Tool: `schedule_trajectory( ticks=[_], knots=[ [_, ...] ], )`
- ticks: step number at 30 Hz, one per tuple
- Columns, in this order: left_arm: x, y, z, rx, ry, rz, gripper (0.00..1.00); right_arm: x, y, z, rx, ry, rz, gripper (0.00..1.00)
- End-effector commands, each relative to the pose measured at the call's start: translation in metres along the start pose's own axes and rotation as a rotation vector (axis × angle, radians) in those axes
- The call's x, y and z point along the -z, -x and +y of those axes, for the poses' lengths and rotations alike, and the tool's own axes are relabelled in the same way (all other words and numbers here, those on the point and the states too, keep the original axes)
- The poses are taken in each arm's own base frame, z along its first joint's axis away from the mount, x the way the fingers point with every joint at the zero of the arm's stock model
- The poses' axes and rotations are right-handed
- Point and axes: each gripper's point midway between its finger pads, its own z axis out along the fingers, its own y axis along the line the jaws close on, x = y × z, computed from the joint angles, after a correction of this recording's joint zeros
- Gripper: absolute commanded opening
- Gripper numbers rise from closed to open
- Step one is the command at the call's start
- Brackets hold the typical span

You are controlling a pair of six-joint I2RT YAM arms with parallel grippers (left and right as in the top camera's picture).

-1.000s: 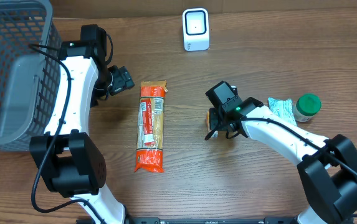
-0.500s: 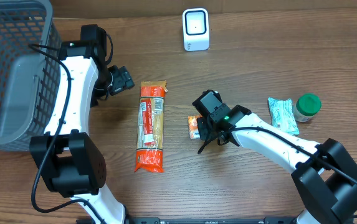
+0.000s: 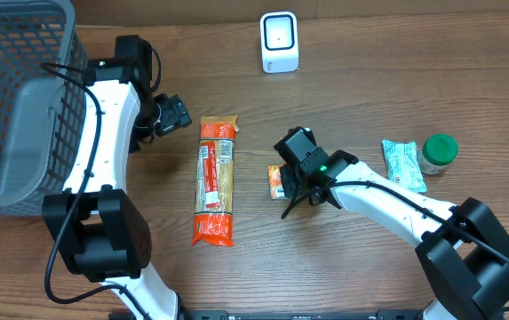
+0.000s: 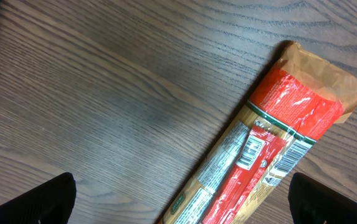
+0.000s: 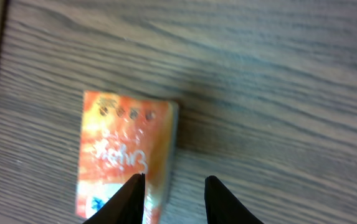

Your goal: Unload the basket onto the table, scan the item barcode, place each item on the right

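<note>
The right gripper [image 5: 173,198] is narrowly parted and holds nothing, one fingertip [image 5: 133,198] over the edge of the orange packet [image 5: 125,158], which lies flat on the surface [image 5: 278,93]. The left gripper [image 3: 178,114] gapes wide beside the spaghetti pack [image 4: 259,143]. Its barcode shows only in the left wrist view, and the scanner [image 3: 279,42] only overhead.

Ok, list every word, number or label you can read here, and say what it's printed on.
No text reads clearly.
On the spaghetti packet: a barcode and white label panels, print too small to read.
On the small orange box: white script lettering, too blurred to read.
On the teal packet: print too small to read.
On the scanner and the green-lidded jar: no lettering visible.
</note>
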Motion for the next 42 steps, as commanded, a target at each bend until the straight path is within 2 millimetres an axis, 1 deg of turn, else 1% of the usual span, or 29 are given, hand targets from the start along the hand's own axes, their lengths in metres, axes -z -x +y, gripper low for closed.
schedule_trajectory(
  ticks=[1,4,6,14,20,25,31,35,38,42],
  knots=[
    [0.007,-0.001,-0.002,-0.013,-0.007,-0.016,1.0,0.004,0.005,0.01,-0.004,0.054,-0.019,0.33],
    [0.007,-0.001,-0.002,-0.013,-0.007,-0.016,1.0,0.004,0.005,0.019,-0.028,0.1,-0.009,0.33],
    [0.007,-0.001,-0.002,-0.013,-0.007,-0.016,1.0,0.003,0.003,0.018,-0.051,0.096,0.001,0.33],
    [0.007,-0.001,-0.002,-0.013,-0.007,-0.016,1.0,-0.001,-0.003,0.015,-0.054,0.083,0.024,0.33],
    [0.007,-0.001,-0.002,-0.013,-0.008,-0.016,1.0,-0.002,-0.01,0.012,-0.113,0.066,0.055,0.32],
    [0.007,-0.001,-0.002,-0.013,-0.007,-0.016,1.0,-0.002,-0.01,0.013,-0.124,0.084,0.064,0.32],
    [0.007,-0.001,-0.002,-0.013,-0.007,-0.016,1.0,-0.004,-0.009,0.006,-0.169,0.09,0.079,0.31],
    [0.007,-0.001,-0.002,-0.013,-0.008,-0.016,1.0,-0.01,-0.014,0.007,-0.169,0.091,0.1,0.31],
    [0.007,-0.001,-0.002,-0.014,-0.008,-0.016,1.0,-0.014,-0.016,0.011,-0.169,0.115,0.116,0.32],
    [0.007,-0.001,-0.002,-0.013,-0.007,-0.016,1.0,-0.016,-0.013,0.015,-0.17,0.133,0.105,0.31]
  ],
)
